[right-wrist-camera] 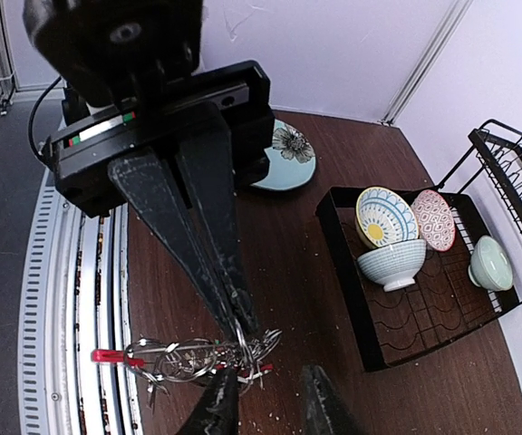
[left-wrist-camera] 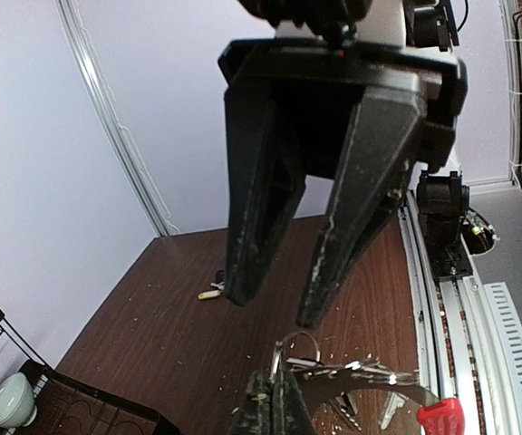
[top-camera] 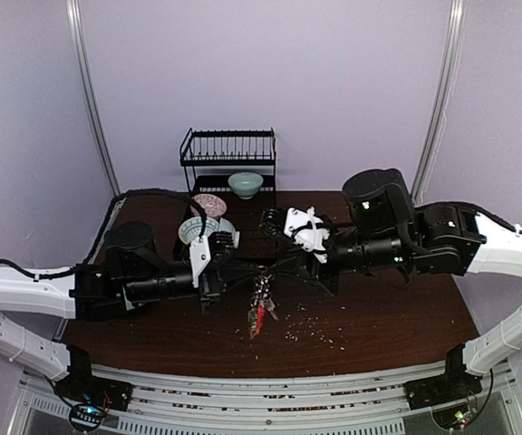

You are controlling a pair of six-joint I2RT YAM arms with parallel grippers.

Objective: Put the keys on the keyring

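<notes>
The keyring [left-wrist-camera: 299, 350] is a thin metal ring with a bunch of keys [right-wrist-camera: 184, 358] and a red clip [right-wrist-camera: 107, 356]. It hangs above the brown table [top-camera: 370, 317], mid-table in the top view [top-camera: 260, 306]. My left gripper [left-wrist-camera: 273, 388] is shut on the ring's edge, and the right wrist view shows the same pinch [right-wrist-camera: 241, 324]. My right gripper [right-wrist-camera: 268, 391] faces it, open, one finger [right-wrist-camera: 221, 408] next to the bunch and nothing between the jaws. Two loose keys [left-wrist-camera: 209, 291], one yellow-headed, lie on the table beyond the right gripper [left-wrist-camera: 279, 306].
A black dish rack [top-camera: 229, 154] holding a pale green bowl stands at the back. A black tray [right-wrist-camera: 352, 299] with several bowls and a flowered plate [right-wrist-camera: 285, 154] sit left of centre. Crumbs dot the wood. A metal rail [left-wrist-camera: 442, 299] runs along the near edge.
</notes>
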